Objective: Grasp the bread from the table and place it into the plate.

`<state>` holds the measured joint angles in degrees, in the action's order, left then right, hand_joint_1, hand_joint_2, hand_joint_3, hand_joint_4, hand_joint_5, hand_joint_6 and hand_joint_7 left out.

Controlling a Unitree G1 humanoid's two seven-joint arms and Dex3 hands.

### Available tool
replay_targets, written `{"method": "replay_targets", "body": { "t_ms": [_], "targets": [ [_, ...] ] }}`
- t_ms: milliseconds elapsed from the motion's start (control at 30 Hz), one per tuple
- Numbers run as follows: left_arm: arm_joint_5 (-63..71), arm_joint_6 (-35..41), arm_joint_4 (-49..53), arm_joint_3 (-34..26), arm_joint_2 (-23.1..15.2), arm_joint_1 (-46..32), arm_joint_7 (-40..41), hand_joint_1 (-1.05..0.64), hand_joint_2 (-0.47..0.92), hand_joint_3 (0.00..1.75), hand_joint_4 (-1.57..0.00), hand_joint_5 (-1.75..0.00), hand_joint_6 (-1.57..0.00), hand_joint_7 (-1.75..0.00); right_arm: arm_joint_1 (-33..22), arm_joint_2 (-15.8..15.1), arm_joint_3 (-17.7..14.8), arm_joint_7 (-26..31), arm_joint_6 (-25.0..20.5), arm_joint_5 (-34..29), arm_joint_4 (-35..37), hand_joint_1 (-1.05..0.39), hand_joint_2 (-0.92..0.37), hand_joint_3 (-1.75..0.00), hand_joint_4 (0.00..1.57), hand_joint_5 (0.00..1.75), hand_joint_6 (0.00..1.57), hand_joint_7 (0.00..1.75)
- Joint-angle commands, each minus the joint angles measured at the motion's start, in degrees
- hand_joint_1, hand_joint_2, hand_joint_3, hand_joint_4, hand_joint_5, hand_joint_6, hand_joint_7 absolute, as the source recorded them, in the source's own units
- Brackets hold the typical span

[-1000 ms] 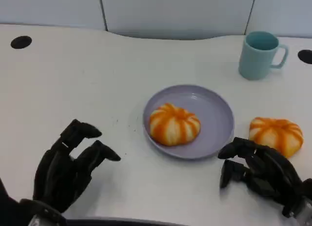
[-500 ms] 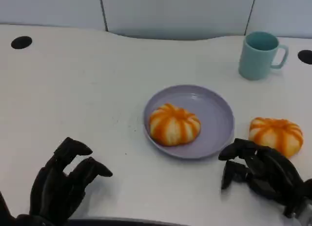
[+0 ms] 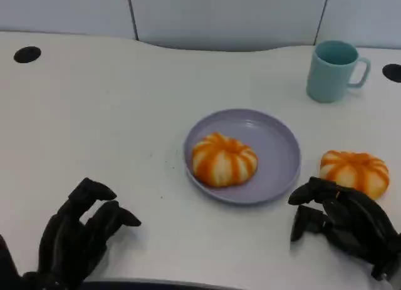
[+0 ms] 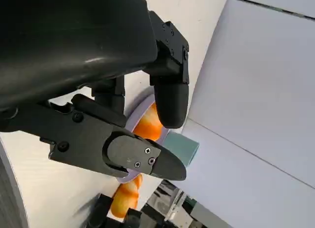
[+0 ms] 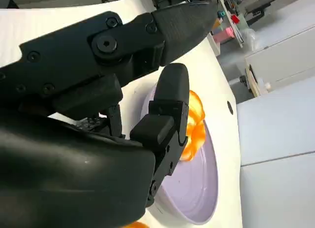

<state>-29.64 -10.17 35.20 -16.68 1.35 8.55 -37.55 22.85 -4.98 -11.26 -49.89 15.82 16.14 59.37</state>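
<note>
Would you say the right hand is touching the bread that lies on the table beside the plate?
Cannot tell. In the head view the right hand overlaps the near edge of the bread on the table, so neither contact nor gap shows plainly.

No text, label, brand, number or sign can be read anywhere here: the plate (image 3: 285, 165), both pieces of bread (image 3: 223, 159) and the mug (image 3: 333, 71) are plain, and the table (image 3: 94, 108) bears only two dark round marks (no lettering on them).
</note>
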Motion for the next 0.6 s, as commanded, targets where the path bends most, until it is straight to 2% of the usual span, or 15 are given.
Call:
{"method": "replay_targets", "body": {
  "t_ms": [33,100,267,600],
  "targets": [
    [0.28,-1.08,0.92,-0.61,-1.16,0.36,-0.94,-0.63,0.86,0.00,-0.45,-1.75,-0.40,-1.63,-1.52,-0.99,-0.27,1.00,-1.38,-0.42,1.54,-0.58,-0.92,-0.11,0.59,1.59,0.74,0.99],
    [2.24,-2.98,1.41,0.01,-1.84,0.26,-0.39,-0.63,0.86,0.00,-0.45,-1.75,-0.40,-1.63,-1.33,-0.85,-0.44,1.30,-1.41,-0.34,1.86,-0.58,-0.92,-0.11,0.59,1.59,0.74,0.99],
    [7.27,-8.35,2.86,1.37,-3.07,-0.05,0.40,-0.64,0.90,0.01,-0.47,-1.75,-0.44,-1.47,-1.30,-0.46,-0.57,1.28,-1.93,0.01,1.49,-0.53,-0.92,-0.09,0.54,1.64,0.74,0.99],
    [7.91,-8.15,2.30,1.57,-3.18,-0.48,1.51,-0.65,0.90,0.01,-0.45,-1.75,-0.41,-1.50,-1.36,-0.24,-0.61,1.47,-1.48,-0.04,1.79,-0.52,-0.92,-0.10,0.55,1.65,0.72,1.02]
  ]
}}
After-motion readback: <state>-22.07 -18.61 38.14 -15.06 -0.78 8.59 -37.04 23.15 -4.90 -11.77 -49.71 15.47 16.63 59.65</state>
